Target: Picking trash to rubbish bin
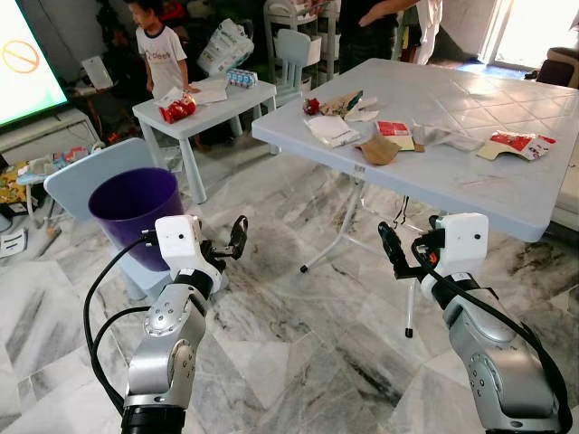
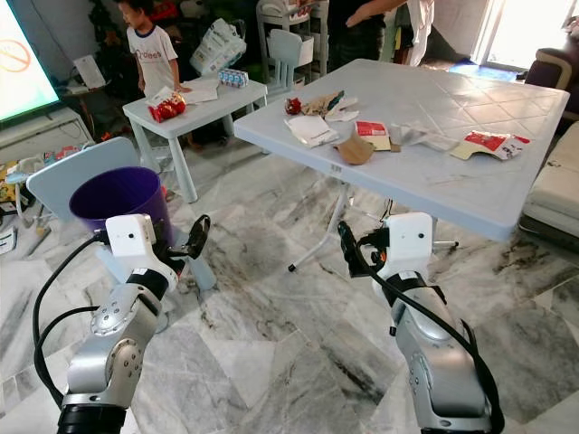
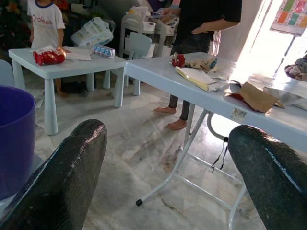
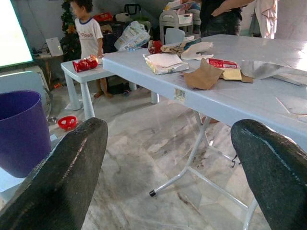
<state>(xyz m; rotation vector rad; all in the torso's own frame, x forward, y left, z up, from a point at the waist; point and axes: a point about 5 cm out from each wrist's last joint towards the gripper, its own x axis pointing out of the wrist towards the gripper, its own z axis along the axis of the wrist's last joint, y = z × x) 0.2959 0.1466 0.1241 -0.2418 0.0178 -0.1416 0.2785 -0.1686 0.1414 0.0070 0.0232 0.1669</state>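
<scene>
Up on the large pale-blue folding table (image 1: 470, 163), our trash lies scattered: a crumpled brown paper piece (image 1: 378, 149) near the front edge, a flat white wrapper (image 1: 331, 129) just to its left, a red-and-white packet (image 1: 393, 128) behind it, a crinkled silver wrapper (image 1: 448, 137) further right, and a red-and-white snack bag (image 1: 518, 143) towards the right end, with a small heap of mixed wrappers (image 1: 336, 104) at the far left corner. Our round purple plastic rubbish bin (image 1: 135, 215) stands on the seat of a pale-blue child's chair, well apart from the table and to its left. We hold our left gripper (image 1: 231, 244) out just to the right of the bin, above the floor, its two black fingers (image 3: 62, 177) spread wide with nothing between them. Our right gripper (image 1: 395, 255) is held in front of the table's front edge, and its fingers (image 4: 62, 177) likewise stand wide apart and empty. Beyond the bin sits a small pale-blue children's table (image 1: 204, 104) carrying a red snack bag (image 1: 177, 109) and some papers. A person in a white T-shirt (image 1: 161, 52) stands behind it, and another person in dark clothes (image 1: 371, 32) stands at the far side of the big table.
</scene>
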